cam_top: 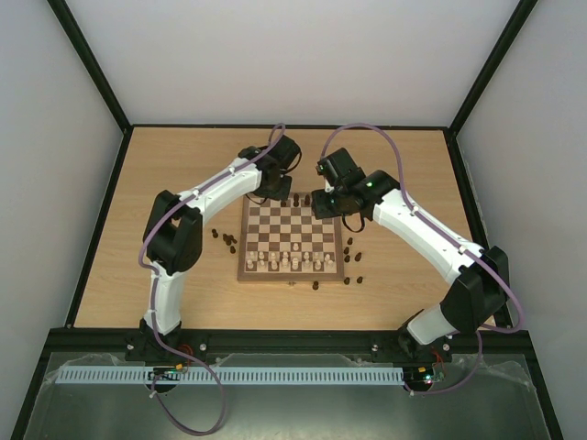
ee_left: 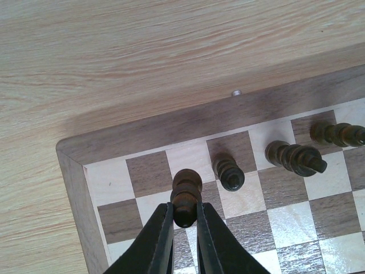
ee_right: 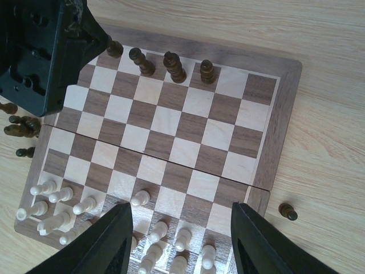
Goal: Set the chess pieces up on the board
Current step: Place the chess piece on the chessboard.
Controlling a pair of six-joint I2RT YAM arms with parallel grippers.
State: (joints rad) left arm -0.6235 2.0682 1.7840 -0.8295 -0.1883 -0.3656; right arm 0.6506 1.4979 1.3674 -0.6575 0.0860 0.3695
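Note:
The board lies in the middle of the table. My left gripper is shut on a dark chess piece, held just above the squares near the board's far left corner. Three dark pieces stand or lean along the far row beside it. My right gripper hangs open over the board's near half, with nothing between its fingers. The far-row dark pieces show in that view too. In the top view the left gripper and right gripper are both at the board's far edge.
Cream pieces crowd the near rows. Loose dark pieces lie on the table left of the board, right of it and by its front edge. One dark pawn sits just off the board's right side.

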